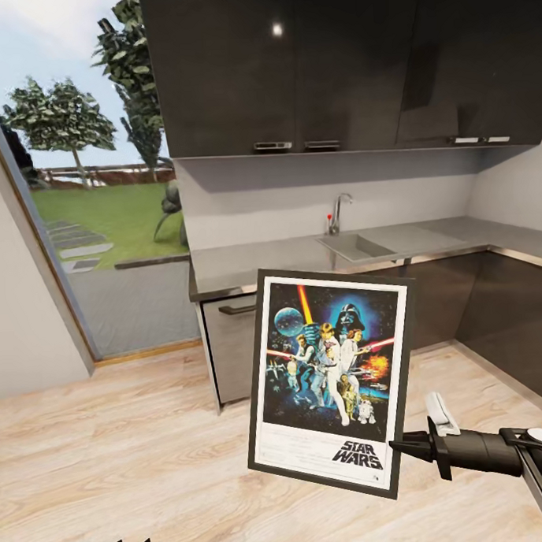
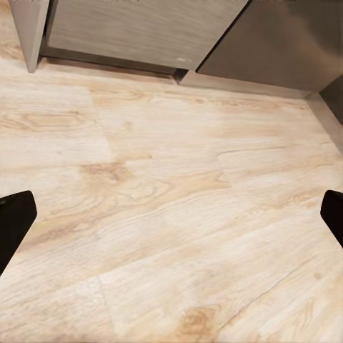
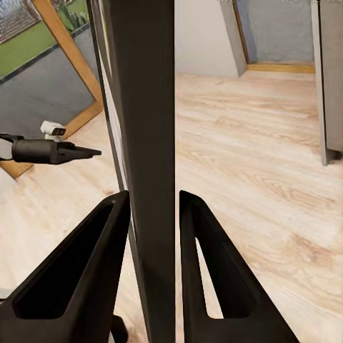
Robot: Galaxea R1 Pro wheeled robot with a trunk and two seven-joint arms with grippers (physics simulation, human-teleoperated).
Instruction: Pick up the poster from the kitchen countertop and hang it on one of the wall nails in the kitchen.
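Wood floor (image 2: 171, 214) behind poster (image 1: 327, 379), edge-on between fingers (image 3: 107, 243).

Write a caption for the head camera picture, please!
Right gripper holds the Star Wars poster upright above the wooden floor, facing away from the kitchen countertop.

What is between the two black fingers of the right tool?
In the right wrist view, the dark edge of the framed Star Wars poster stands between the right tool's two fingers, which grip it on both sides.
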